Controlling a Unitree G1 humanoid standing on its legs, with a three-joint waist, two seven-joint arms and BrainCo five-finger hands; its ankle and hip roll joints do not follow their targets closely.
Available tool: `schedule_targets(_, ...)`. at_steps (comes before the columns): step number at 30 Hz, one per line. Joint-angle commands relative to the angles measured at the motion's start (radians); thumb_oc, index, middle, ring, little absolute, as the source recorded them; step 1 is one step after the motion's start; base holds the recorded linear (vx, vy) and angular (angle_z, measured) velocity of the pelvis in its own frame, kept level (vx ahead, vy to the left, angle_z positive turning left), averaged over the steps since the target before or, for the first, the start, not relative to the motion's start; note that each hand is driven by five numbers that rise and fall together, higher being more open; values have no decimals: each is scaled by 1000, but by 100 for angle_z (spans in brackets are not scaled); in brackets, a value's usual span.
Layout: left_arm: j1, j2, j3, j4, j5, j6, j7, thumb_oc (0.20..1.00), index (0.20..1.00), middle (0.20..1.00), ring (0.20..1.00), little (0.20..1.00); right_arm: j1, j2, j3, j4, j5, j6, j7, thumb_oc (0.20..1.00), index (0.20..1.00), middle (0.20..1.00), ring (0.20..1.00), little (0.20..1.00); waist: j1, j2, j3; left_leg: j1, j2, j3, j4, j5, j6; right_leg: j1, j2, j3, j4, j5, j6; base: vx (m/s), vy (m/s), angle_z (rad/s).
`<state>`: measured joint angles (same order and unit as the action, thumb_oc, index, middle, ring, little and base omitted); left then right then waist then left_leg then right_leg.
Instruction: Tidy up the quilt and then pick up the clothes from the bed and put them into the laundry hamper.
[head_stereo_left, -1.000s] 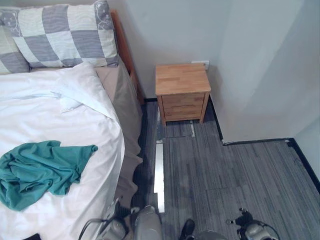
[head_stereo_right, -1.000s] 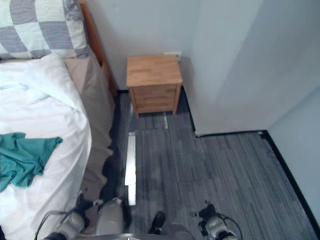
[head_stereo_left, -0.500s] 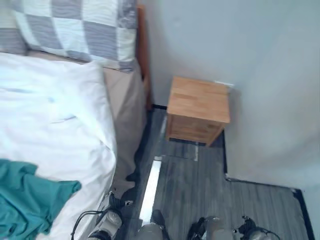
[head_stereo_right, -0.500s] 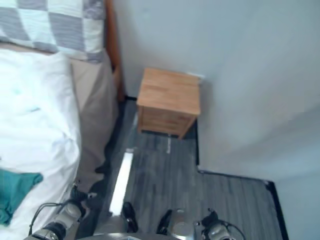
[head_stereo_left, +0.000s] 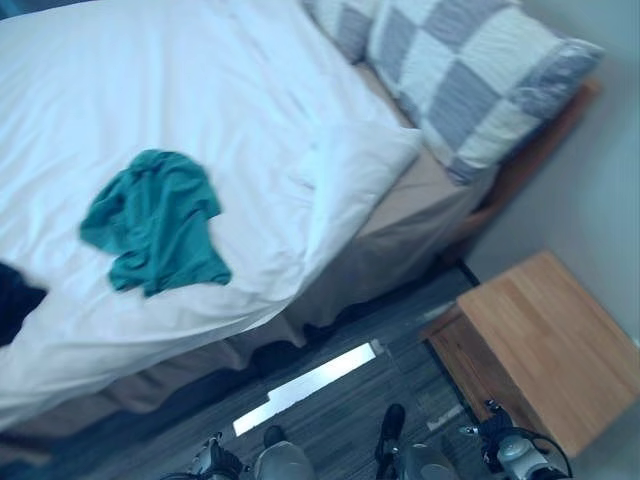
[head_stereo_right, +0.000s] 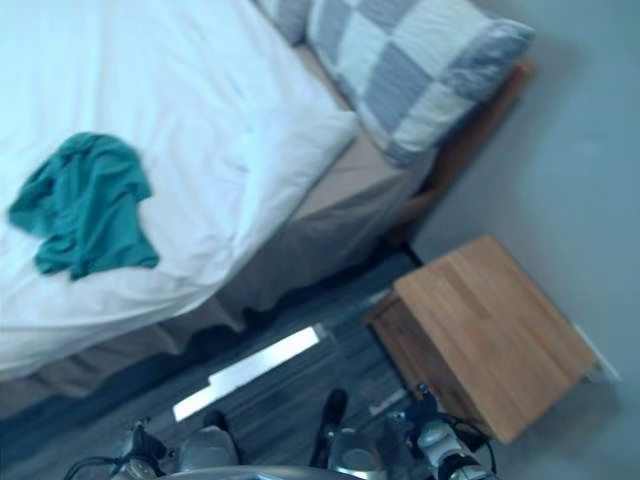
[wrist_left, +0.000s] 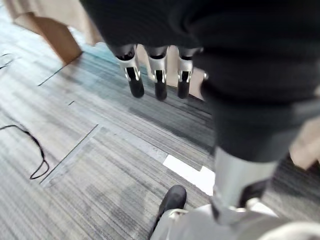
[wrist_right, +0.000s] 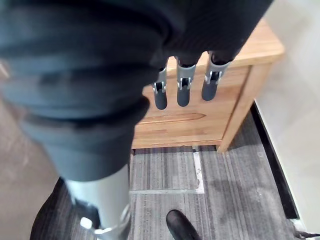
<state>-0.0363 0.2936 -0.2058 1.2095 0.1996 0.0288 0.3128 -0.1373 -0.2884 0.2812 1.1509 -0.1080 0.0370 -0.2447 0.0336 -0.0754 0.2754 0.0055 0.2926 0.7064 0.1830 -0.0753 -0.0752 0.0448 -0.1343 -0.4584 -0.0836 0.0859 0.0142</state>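
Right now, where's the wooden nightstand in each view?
Left eye: nightstand at lower right, on the floor beside the bed.
Right eye: nightstand at lower right.
Left wrist: cannot tell; a wooden corner is cropped at the edge.
Right wrist: nightstand fills the middle, past the right hand.
Shared landmark: checked pillow, in both eye views.

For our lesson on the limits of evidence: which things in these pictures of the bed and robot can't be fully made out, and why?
- Dark garment: cut off by the left eye view's left edge, so its kind is unclear.
- Wooden nightstand: its far corner runs off the frame.
- Checked pillows: the further one is cut off by the top edge.
- Teal garment: crumpled, type unclear.
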Motion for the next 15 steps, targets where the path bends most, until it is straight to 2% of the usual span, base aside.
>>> schedule_targets(1,-44,45,-2,-27,-10,-13,-6,1000,1000,1000,1000,1000,-21,-6,-36,-5,9,-5,-26,1000,1000,1000,1000,1000,-44,15,13,-33,34,115,57,-49,9,49,-59,-74,-4,-150,99,69,-89,129)
schedule_targets(2,-34,50,3,-32,-7,-8,-19,1000,1000,1000,1000,1000,-19,-12,-46,-24,12,-2,-32,1000,1000,1000,1000,1000,-46,15,4,-2,16,121,-9,-36,15,60,-44,-95,-3,-148,94,185,-24,133)
schedule_targets(3,-14,66,16,-32,-4,-5,-20,1000,1000,1000,1000,1000,-16,-32,-59,-89,12,-12,-44,1000,1000,1000,1000,1000,-26,0,6,-8,-17,46,-31,-37,18,67,-38,-108,42,-153,88,161,10,117)
schedule_targets(4,-13,67,16,-33,-4,-5,-21,1000,1000,1000,1000,1000,-13,-32,-60,-93,12,-10,-43,1000,1000,1000,1000,1000,-28,-1,6,-9,-20,43,-34,-35,20,66,-41,-112,48,-157,89,153,25,89)
schedule_targets(5,-12,80,22,-31,-1,0,-24,1000,1000,1000,1000,1000,-6,-48,-76,-155,14,-20,-57,1000,1000,1000,1000,1000,-30,-12,15,3,-15,56,-67,-34,24,44,-49,-136,133,-167,92,31,-1,60)
schedule_targets(6,-12,81,21,-32,-1,0,-25,1000,1000,1000,1000,1000,-4,-48,-77,-159,14,-17,-57,1000,1000,1000,1000,1000,-30,-14,14,4,-20,57,-74,-30,26,40,-54,-137,141,-171,93,75,58,75)
schedule_targets(7,-2,108,35,-41,2,4,-27,1000,1000,1000,1000,1000,-20,-80,-85,-281,-4,-24,-67,1000,1000,1000,1000,1000,-35,-22,38,15,-33,30,-101,-50,44,-29,-86,-122,315,-182,114,58,109,59)
schedule_targets(9,-5,127,40,-51,7,6,-20,1000,1000,1000,1000,1000,-51,-138,-103,-431,-32,-33,-91,1000,1000,1000,1000,1000,-57,-25,72,18,-50,-2,-125,-62,56,-140,-110,-27,496,-191,146,58,93,65)
schedule_targets(10,-6,133,36,-52,16,3,-16,1000,1000,1000,1000,1000,-74,-171,-113,-501,-45,-46,-110,1000,1000,1000,1000,1000,-64,-23,85,19,-55,-40,-134,-66,55,-169,-94,43,463,-219,144,82,-8,61)
schedule_targets(12,-18,132,28,-49,32,-2,-19,1000,1000,1000,1000,1000,-88,-234,-132,-616,-80,-51,-128,1000,1000,1000,1000,1000,-74,-22,95,23,-68,-93,-153,-64,43,-169,-89,144,322,-225,127,163,-108,70)
schedule_targets(13,-21,132,25,-43,42,-5,-20,1000,1000,1000,1000,1000,-101,-268,-145,-652,-94,-50,-136,1000,1000,1000,1000,1000,-81,-21,96,29,-73,-122,-165,-63,34,-168,-90,202,226,-206,128,141,-106,79)
schedule_targets(14,-22,130,25,-42,43,-6,-20,1000,1000,1000,1000,1000,-100,-269,-146,-654,-94,-49,-135,1000,1000,1000,1000,1000,-81,-18,97,30,-72,-122,-167,-63,34,-163,-89,201,217,-201,128,221,-156,88)
schedule_targets(15,-27,149,24,-30,59,-8,-28,1000,1000,1000,1000,1000,-103,-331,-170,-735,-128,-49,-144,1000,1000,1000,1000,1000,-70,-38,91,32,-83,-162,-159,-68,19,-157,-97,253,138,-181,127,188,-170,75)
